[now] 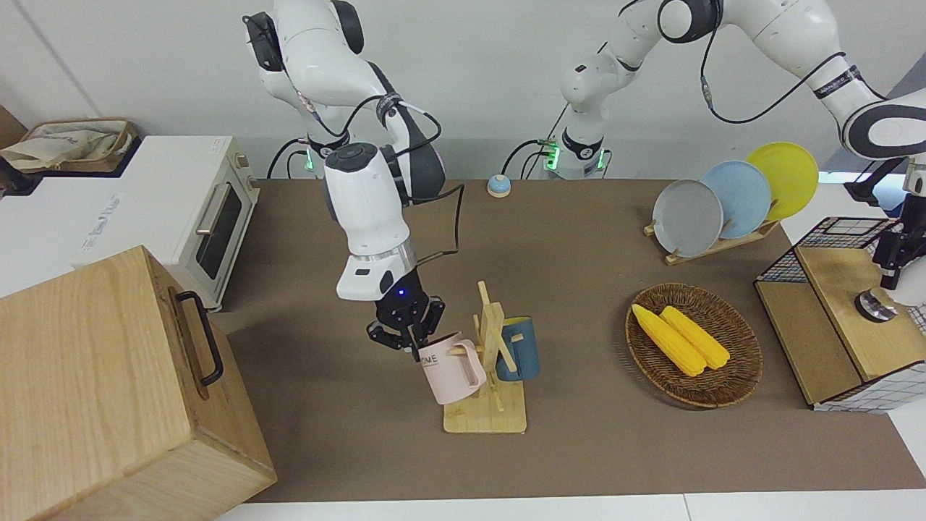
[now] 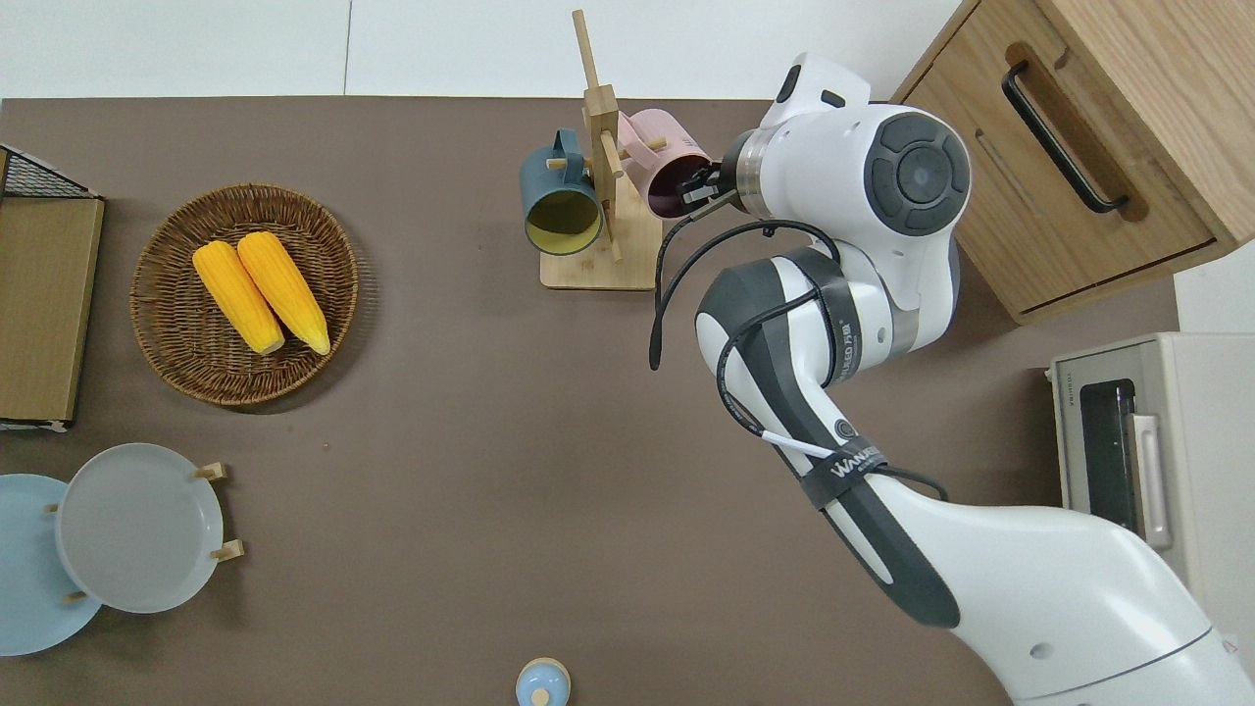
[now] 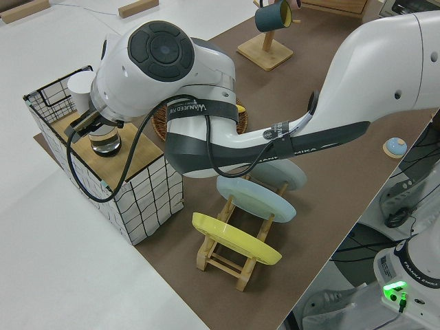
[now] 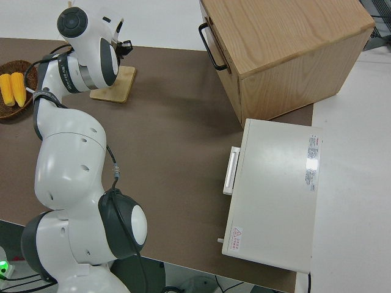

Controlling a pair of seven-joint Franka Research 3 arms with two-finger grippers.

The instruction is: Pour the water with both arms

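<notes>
**What the table carries**

The brown tabletop (image 2: 471, 441) holds a wooden mug rack (image 2: 600, 257) near its edge farthest from the robots, a wicker basket (image 2: 157, 328) and plate rack (image 1: 712, 248) toward the left arm's end, and a small blue bell (image 1: 498, 186) at the robots' edge.

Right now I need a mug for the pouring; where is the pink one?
The pink mug hangs on the wooden mug rack, on the right arm's side of it, opposite the blue mug. The right gripper is at its rim.
</notes>
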